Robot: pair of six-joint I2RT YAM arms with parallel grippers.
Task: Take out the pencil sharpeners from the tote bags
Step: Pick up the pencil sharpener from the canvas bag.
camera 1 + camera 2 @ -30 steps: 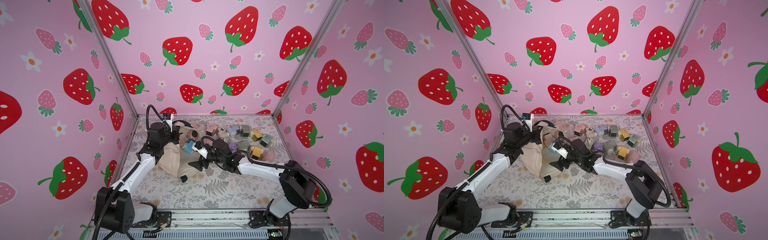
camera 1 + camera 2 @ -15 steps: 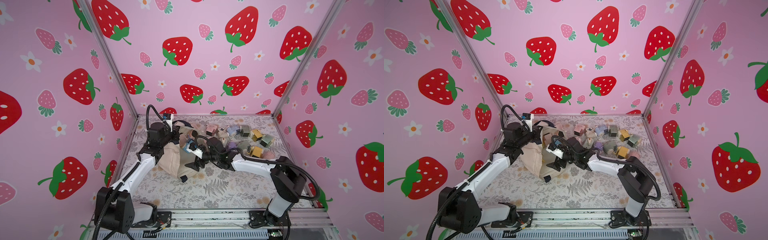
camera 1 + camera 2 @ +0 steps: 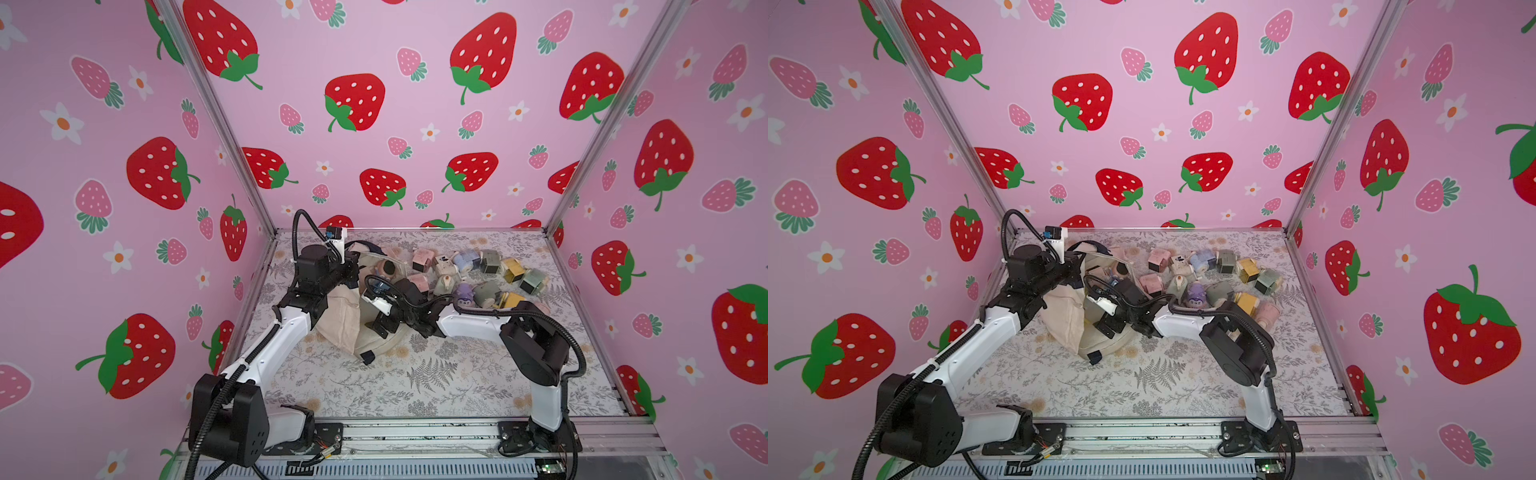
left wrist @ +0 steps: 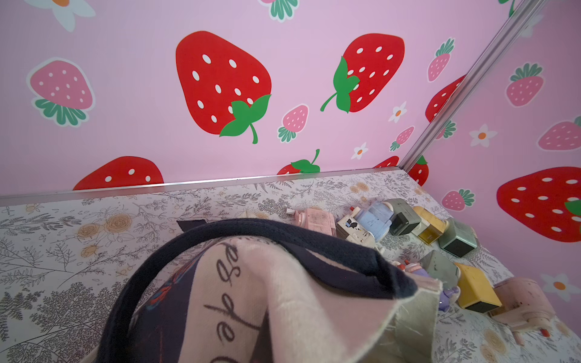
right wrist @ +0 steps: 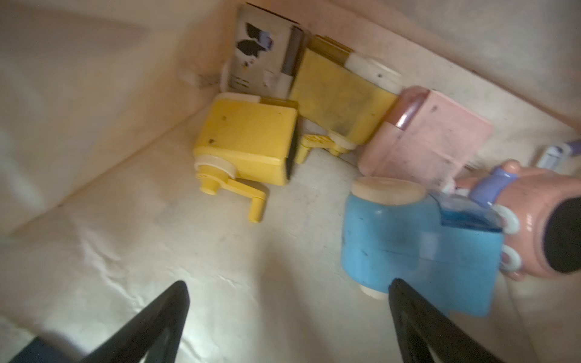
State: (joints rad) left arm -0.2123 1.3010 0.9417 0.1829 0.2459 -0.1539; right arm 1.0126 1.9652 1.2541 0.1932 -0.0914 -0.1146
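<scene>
Cream canvas tote bag, tabletop's far-left corner: rim is gripped by closed left pincer. Blue plastic box-shaped sharpener inside: wide-open right pincer is best centred over it before closing.

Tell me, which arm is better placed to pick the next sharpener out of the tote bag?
Right. The right gripper is open inside the tote bag, close to the blue sharpener. The left gripper is shut on the bag's edge, holding it open.

A robot test booth is indicated: a fern-print tabletop is enclosed by strawberry-print walls and metal posts, with robot arms bolted to a rail.
</scene>
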